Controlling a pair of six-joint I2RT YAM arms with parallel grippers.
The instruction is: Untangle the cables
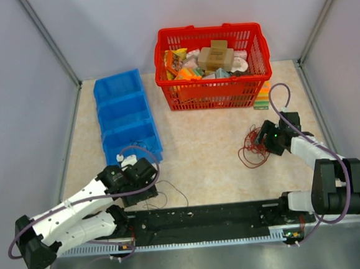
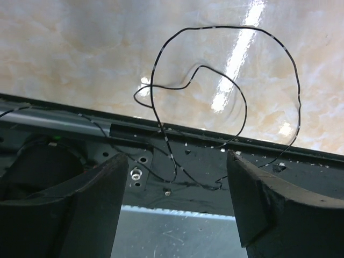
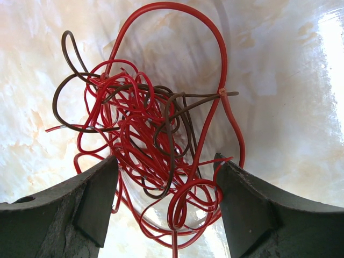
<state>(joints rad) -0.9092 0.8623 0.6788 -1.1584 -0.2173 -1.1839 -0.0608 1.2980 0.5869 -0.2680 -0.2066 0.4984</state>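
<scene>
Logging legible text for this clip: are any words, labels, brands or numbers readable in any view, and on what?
None can be read.
Colourful packets in the red plastic basket: print too small and blurred.
Brown cardboard box in that basket: no legible marking.
Blue plastic bins: no labels visible.

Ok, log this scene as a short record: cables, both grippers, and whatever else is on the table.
cables: one tangled red and dark-brown bundle, lying on the table right of centre
right gripper: open, straddling the bundle's near part
left gripper: open, holding nothing, at the table's near edge
thin black wire: loose loop ahead of the left gripper, apart from the bundle
red basket: at the back, full of packaged items
blue bins: in a row, back left
</scene>
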